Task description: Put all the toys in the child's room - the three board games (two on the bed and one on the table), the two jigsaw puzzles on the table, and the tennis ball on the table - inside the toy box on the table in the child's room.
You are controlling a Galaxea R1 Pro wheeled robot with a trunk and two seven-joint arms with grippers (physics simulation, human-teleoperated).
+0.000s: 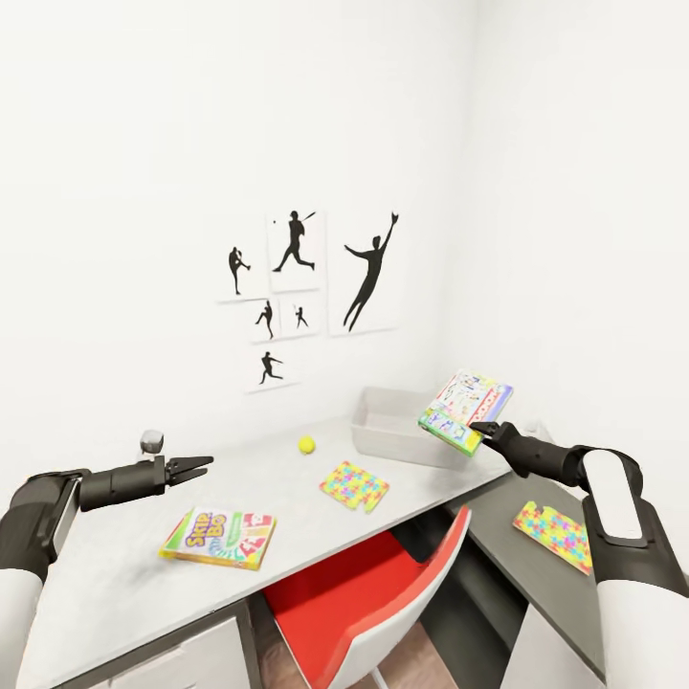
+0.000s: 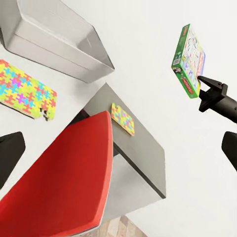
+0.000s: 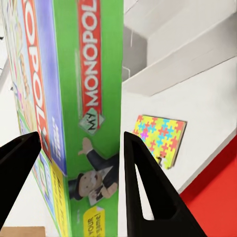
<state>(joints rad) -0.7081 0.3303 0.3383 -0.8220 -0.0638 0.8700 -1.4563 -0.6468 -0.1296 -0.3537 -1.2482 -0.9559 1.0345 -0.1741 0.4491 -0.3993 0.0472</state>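
My right gripper point(image 1: 483, 430) is shut on the white-green Monopoly board game point(image 1: 466, 410), held tilted in the air just above the near right corner of the light-grey toy box point(image 1: 390, 445). In the right wrist view the box point(image 3: 84, 113) sits between both fingers point(image 3: 148, 192). The Skip-Bo game point(image 1: 218, 538) lies flat near the table's front edge. My left gripper point(image 1: 196, 467) hovers open above the table, left of it. The tennis ball point(image 1: 306, 444) rests left of the toy box. One jigsaw puzzle point(image 1: 354, 485) lies on the pale top, the other point(image 1: 553, 536) on the dark section. The blue game and the bed are out of view.
A red chair point(image 1: 383, 593) is tucked under the table point(image 1: 124, 574) between the Skip-Bo game and the dark lower section point(image 1: 498, 517). White walls with black sports silhouettes point(image 1: 297, 287) close off the back and right. White drawers sit below the front left edge.
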